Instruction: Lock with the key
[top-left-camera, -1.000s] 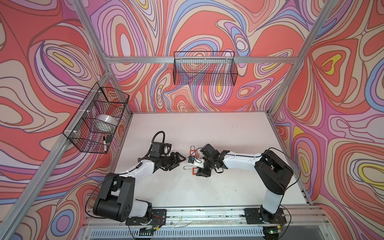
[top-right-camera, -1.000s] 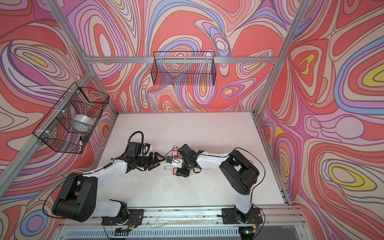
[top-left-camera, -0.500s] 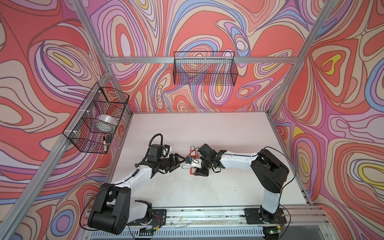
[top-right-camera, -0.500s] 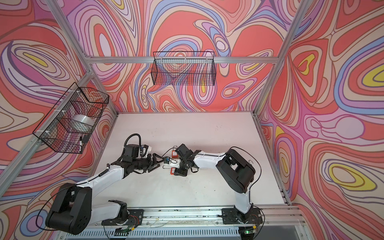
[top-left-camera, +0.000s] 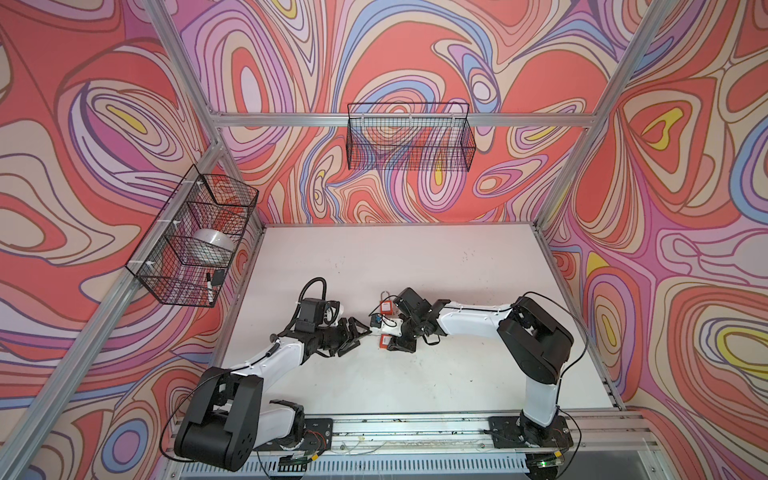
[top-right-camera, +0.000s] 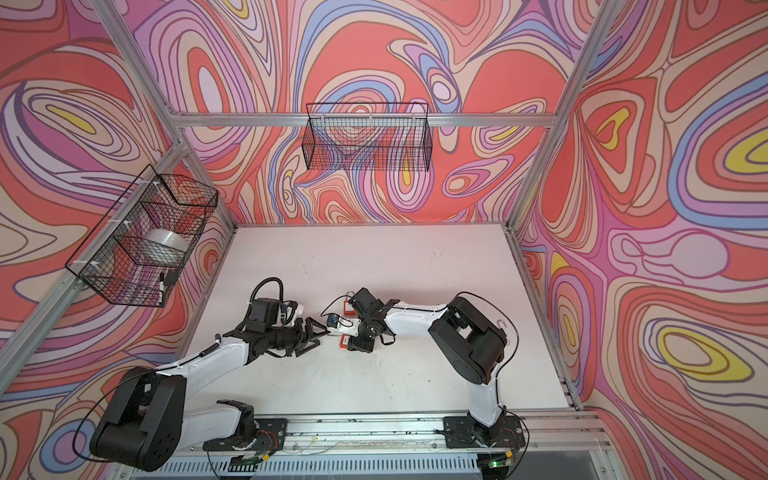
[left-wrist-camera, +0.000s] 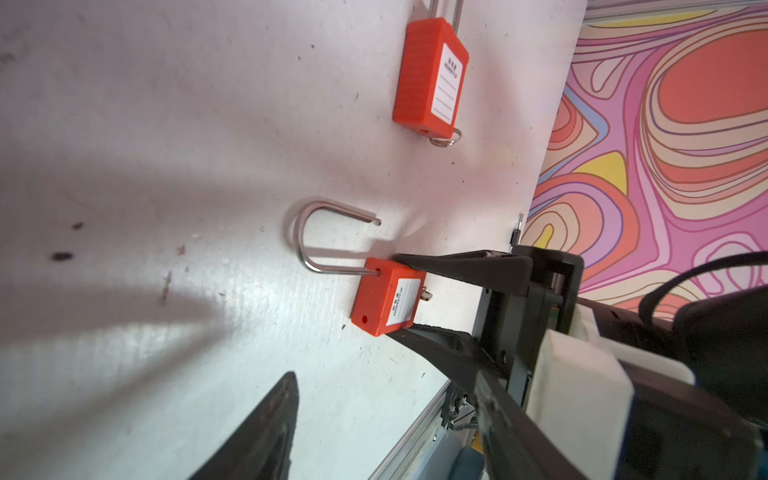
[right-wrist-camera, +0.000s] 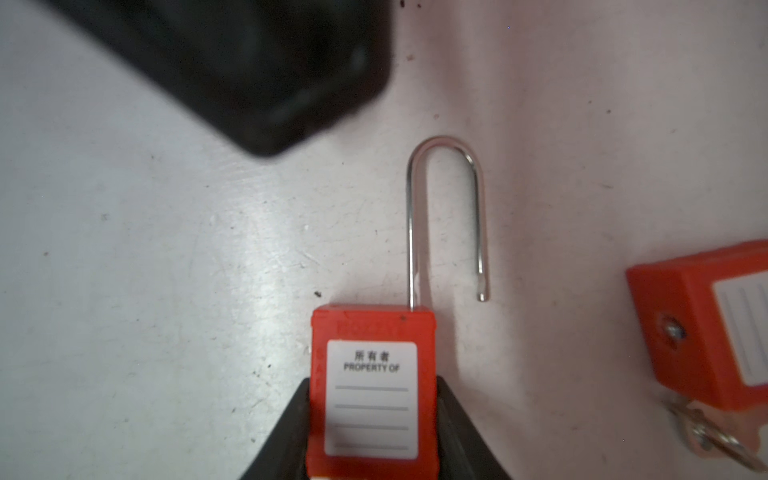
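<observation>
One open-shackled padlock (right-wrist-camera: 371, 407) sits gripped by the right end effector (right-wrist-camera: 372, 381).

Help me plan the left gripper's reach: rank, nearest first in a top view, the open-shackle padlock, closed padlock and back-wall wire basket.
From the left gripper:
1. open-shackle padlock, just right of its fingertips.
2. closed padlock, a little farther, toward the back wall.
3. back-wall wire basket, high on the rear wall.

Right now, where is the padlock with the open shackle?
In both top views the open-shackle padlock lies mid-table between the jaws of the right gripper, on the near side of the second padlock.
</observation>
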